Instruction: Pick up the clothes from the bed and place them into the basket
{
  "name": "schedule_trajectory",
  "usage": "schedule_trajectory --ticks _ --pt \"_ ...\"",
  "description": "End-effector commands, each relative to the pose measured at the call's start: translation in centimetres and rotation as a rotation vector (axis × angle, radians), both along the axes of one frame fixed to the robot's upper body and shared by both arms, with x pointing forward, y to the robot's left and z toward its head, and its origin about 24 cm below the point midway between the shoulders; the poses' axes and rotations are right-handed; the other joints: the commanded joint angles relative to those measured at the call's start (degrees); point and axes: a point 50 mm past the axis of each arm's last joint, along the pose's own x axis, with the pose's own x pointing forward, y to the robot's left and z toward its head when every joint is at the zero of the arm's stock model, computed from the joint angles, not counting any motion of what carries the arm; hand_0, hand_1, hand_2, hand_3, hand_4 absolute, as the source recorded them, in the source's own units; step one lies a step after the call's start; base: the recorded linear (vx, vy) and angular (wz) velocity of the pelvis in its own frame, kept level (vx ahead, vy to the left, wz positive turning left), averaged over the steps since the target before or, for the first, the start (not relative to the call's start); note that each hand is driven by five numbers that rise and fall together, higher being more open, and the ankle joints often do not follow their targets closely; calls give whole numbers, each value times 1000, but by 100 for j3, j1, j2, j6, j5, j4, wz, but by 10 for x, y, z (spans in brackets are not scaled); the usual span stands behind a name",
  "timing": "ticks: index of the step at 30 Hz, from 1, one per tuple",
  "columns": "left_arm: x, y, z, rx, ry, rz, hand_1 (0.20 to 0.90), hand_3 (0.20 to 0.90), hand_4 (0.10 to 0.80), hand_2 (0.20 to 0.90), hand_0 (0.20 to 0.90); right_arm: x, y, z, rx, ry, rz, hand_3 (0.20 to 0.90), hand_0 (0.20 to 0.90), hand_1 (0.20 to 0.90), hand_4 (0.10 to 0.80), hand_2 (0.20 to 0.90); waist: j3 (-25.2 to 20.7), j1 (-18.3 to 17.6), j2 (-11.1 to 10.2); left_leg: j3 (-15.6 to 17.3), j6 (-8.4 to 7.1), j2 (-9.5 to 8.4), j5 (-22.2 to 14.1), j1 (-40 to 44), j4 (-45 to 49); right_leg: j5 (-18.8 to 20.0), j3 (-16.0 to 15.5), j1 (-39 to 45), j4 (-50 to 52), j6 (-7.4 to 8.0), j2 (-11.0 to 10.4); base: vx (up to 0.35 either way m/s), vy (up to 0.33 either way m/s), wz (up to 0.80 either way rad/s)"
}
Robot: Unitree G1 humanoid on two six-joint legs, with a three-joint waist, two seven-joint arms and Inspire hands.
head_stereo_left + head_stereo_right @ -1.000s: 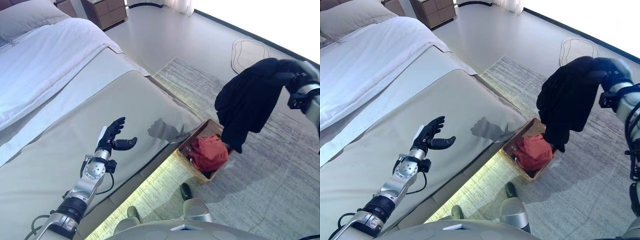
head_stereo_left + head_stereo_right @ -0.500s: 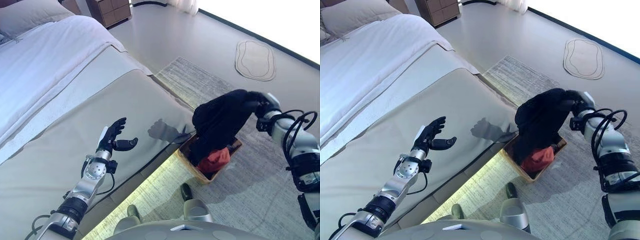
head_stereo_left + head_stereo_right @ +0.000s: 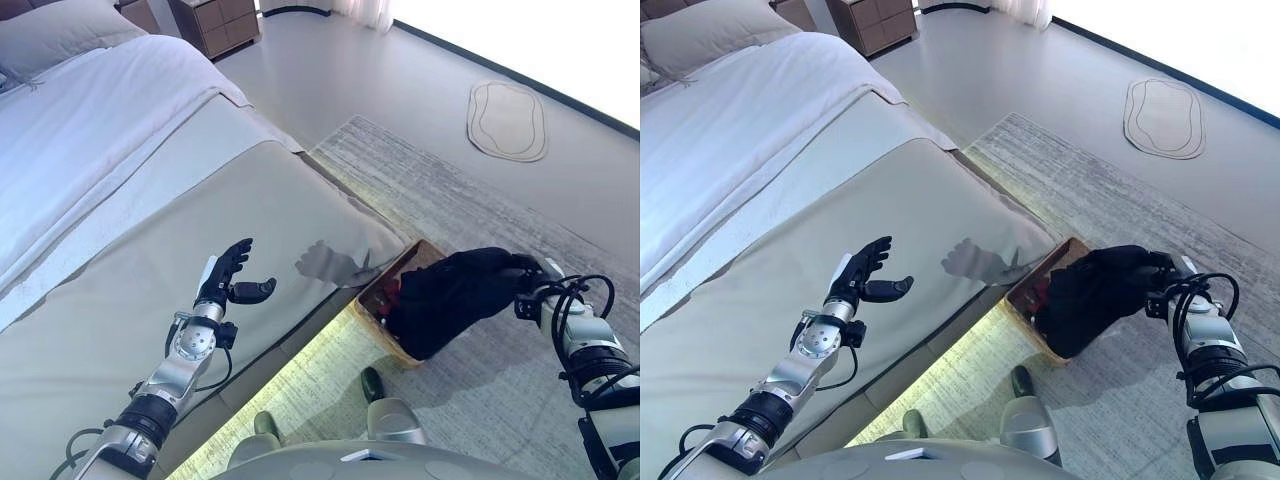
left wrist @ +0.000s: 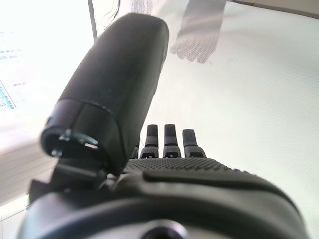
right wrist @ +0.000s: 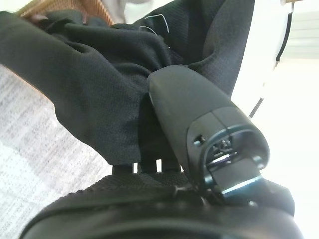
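1. Two hands show; the right hand [image 3: 1160, 272] is low beside the bed, its fingers and thumb clamped on a black, crumpled cloth garment [image 3: 450, 295]; the right wrist view shows the thumb pressed into the dark fabric [image 5: 99, 84].
2. The garment lies heaped over a brown woven basket [image 3: 372, 303] and stretches past its outer edge up to the right hand, above the grey patterned rug [image 3: 480, 200]; a scrap of red cloth [image 3: 391, 294] peeks out in the basket under it.
3. The basket sits on the rug, just beside the bed's foot corner.
4. The left hand [image 3: 228, 280] hovers over the beige bed cover [image 3: 150, 250], fingers straight and spread, holding nothing.
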Motion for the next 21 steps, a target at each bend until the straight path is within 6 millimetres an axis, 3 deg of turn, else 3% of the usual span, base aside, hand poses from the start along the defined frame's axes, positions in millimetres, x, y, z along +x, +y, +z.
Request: schedule_trajectory --ticks 1,2,3,4,21 --pt "35 -21 47 8 -229 -93 900 900 800 900 900 36 -8 66 -122 -274 35 200 300 300 100 300 -238 240 18 -318 -161 296 -323 243 51 -22 -118 -207 525 50 -284 0 0 0" --pt "35 -21 47 7 -229 -93 900 900 800 900 900 36 -8 66 -123 -274 36 200 300 300 100 300 -237 239 20 -319 -161 296 -322 243 50 -22 -119 -206 525 50 -284 0 0 0" --pt "34 -21 47 4 -229 -94 900 900 800 900 900 36 -7 65 -137 -270 40 313 396 396 213 396 -231 242 41 -329 -160 291 -319 237 48 -31 -114 -207 529 45 -283 0 0 0" --pt "34 -21 46 2 -229 -93 900 900 800 900 900 36 -6 65 -152 -269 45 900 900 900 800 900 -227 247 56 -342 -158 287 -313 230 48 -37 -110 -206 533 39 -281 0 0 0" --pt "32 -22 44 -8 -228 -84 900 900 800 900 900 36 -1 69 -201 -284 82 900 900 900 800 900 -175 290 108 -464 -155 280 -265 114 35 -87 -188 -207 532 2 -274 -8 -6 3"
